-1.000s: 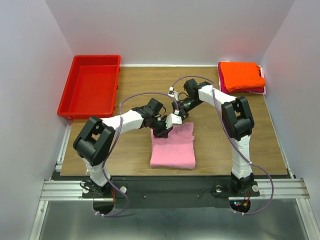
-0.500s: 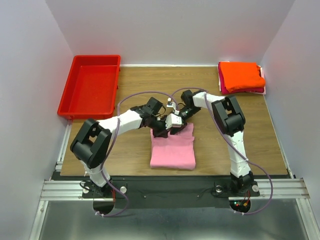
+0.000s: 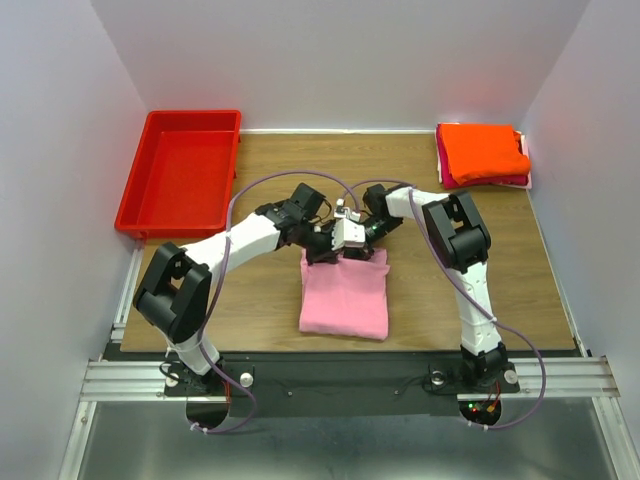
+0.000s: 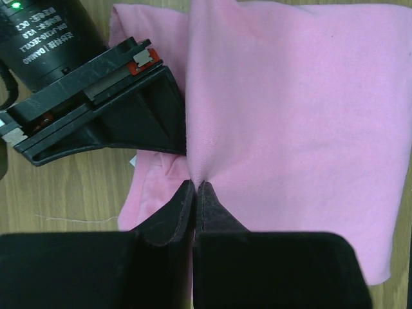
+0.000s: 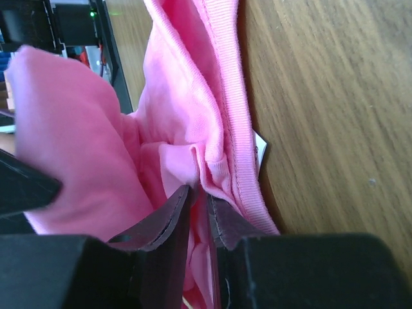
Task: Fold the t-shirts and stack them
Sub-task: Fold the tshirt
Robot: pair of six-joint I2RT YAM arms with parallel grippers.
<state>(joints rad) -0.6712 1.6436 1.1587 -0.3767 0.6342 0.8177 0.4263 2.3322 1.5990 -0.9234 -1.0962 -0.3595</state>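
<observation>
A light pink t-shirt (image 3: pixel 346 295) lies partly folded on the wooden table, near the front middle. My left gripper (image 3: pixel 322 252) is shut on its far left edge; in the left wrist view (image 4: pixel 195 185) the cloth is pinched into a ridge between the black fingers. My right gripper (image 3: pixel 350 243) is shut on the far edge near the ribbed collar (image 5: pixel 232 129), with pink cloth (image 5: pixel 96 141) bunched between its fingers (image 5: pixel 198 193). A folded bright orange t-shirt (image 3: pixel 482 150) rests on a darker pink-red t-shirt (image 3: pixel 446 172) at the back right corner.
A red plastic tray (image 3: pixel 182 170) stands at the back left, with nothing in it. White walls close in the table on three sides. The two arms meet over the pink shirt's far edge, their cables looping above.
The right arm has shifted slightly at the shirt's far edge. Both grippers have closed on the pink cloth, which now bunches up between them.
</observation>
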